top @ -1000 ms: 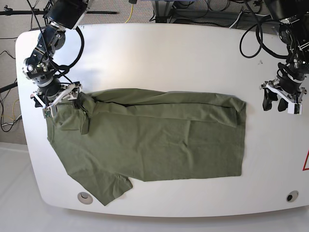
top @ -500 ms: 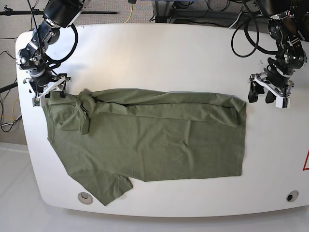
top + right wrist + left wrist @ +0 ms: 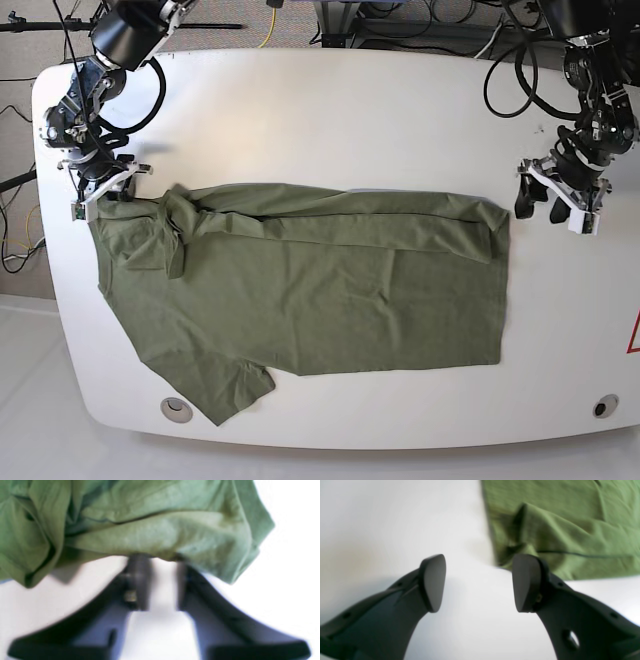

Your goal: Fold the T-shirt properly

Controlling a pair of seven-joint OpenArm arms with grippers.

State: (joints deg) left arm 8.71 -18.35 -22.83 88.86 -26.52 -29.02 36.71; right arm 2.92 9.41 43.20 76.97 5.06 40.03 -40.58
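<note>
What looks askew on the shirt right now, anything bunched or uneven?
The T-shirt is bunched near the collar end beside the right gripper, where fabric is rumpled into a twisted fold. One sleeve sticks out past the near edge. The left gripper hangs open off the cloth.

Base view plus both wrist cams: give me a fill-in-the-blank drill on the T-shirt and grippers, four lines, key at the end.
1. The T-shirt lying on the white table is olive-____ in colour.
2. The left gripper hovers over bare table with its jaws ____.
3. In the base view, one short ____ of the shirt points toward the table's near edge.
4. The right gripper is at the shirt's edge, at the ____ end of the shirt in the base view.

Missing words: green; open; sleeve; left
</note>
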